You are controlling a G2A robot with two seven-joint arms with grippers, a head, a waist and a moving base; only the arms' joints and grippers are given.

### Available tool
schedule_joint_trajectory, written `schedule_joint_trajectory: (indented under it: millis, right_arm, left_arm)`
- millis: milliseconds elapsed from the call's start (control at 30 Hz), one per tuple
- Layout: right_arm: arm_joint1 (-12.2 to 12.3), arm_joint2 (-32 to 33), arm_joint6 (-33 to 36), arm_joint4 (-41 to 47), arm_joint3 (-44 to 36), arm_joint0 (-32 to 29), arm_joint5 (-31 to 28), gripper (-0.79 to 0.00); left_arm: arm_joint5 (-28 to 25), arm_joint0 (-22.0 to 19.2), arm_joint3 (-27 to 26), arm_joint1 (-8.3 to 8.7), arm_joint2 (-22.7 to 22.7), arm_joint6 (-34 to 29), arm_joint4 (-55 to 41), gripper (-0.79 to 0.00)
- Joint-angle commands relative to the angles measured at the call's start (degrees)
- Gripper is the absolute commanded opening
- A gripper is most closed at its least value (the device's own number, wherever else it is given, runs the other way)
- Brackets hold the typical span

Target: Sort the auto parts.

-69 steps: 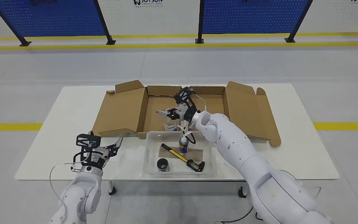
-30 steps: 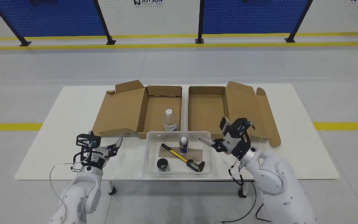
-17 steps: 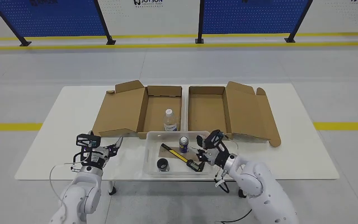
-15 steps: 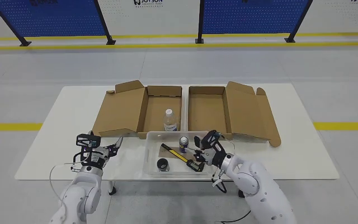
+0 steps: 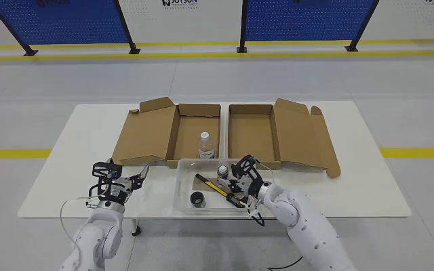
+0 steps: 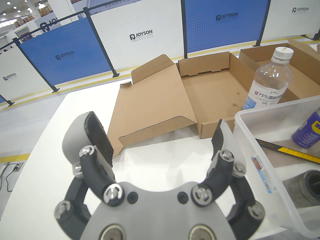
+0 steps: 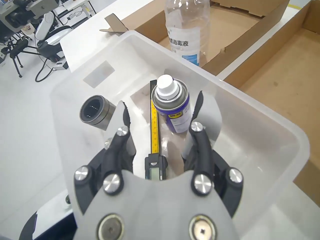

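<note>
Auto parts sort looks early: roughly one item out, three to go. White table (image 5: 68,156) carries two open cardboard boxes side by side at the far edge. The left box (image 5: 190,132) holds one clear bottle (image 5: 205,145) standing upright near its front wall; the right box (image 5: 251,135) has nothing in it. A clear plastic bin (image 5: 184,177) sits just in front of the boxes, with the rest in it: black/yellow caliper (image 5: 211,186) lying diagonally on the floor, blue spray can (image 5: 222,175) upright beside it, and a metal bearing sleeve (image 5: 197,199) standing upright, apart from both. Right gripper (image 7: 162,108) is down inside the bin, fingers spread, gripping nothing; it straddles the caliper body with the can just ahead. Likely target is the caliper or the can, can't tell which. Left gripper (image 6: 156,126) hangs over the table's near-left area beside the bin, fingers apart and empty.
</note>
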Motion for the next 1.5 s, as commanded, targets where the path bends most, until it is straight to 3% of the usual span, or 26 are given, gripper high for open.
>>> schedule_joint_trajectory:
  millis: [0,333,567,667,733,1067,1100,1167,1467]
  right_arm:
    - [-0.15,-0.53,0.41,0.17,0.96,0.82,0.43,-0.265]
    - [-1.26,-4.13,0.74,0.74,5.76,5.08,1.53,-0.234]
    - [-1.92,-5.97,0.40,0.94,8.83,7.16,2.12,-0.262]
    - [-2.15,-6.58,0.16,0.99,9.92,7.78,2.22,-0.305]
    - [-2.30,-6.88,-0.01,1.17,10.65,8.11,2.41,-0.397]
    - [-2.46,-7.51,-0.39,0.84,10.47,8.32,2.52,-0.677]
    - [-2.38,-7.38,-0.46,0.70,9.89,8.10,2.46,-0.754]
    - [-2.15,-6.95,-0.38,0.42,8.35,7.49,2.32,-0.785]
    - [0.02,-1.58,0.57,-1.00,-4.80,0.96,1.76,-0.785]
  left_arm:
    - [0.00,0.00,0.00,0.00,0.00,0.00,0.00,0.000]
    - [0.00,0.00,0.00,0.00,0.00,0.00,0.00,0.000]
    - [0.00,0.00,0.00,0.00,0.00,0.00,0.00,0.000]
    - [0.00,0.00,0.00,0.00,0.00,0.00,0.00,0.000]
    - [0.00,0.00,0.00,0.00,0.00,0.00,0.00,0.000]
    - [0.00,0.00,0.00,0.00,0.00,0.00,0.00,0.000]
    - [0.00,0.00,0.00,0.00,0.00,0.00,0.00,0.000]
    - [0.00,0.00,0.00,0.00,0.00,0.00,0.00,0.000]
    - [0.00,0.00,0.00,0.00,0.00,0.00,0.00,0.000]
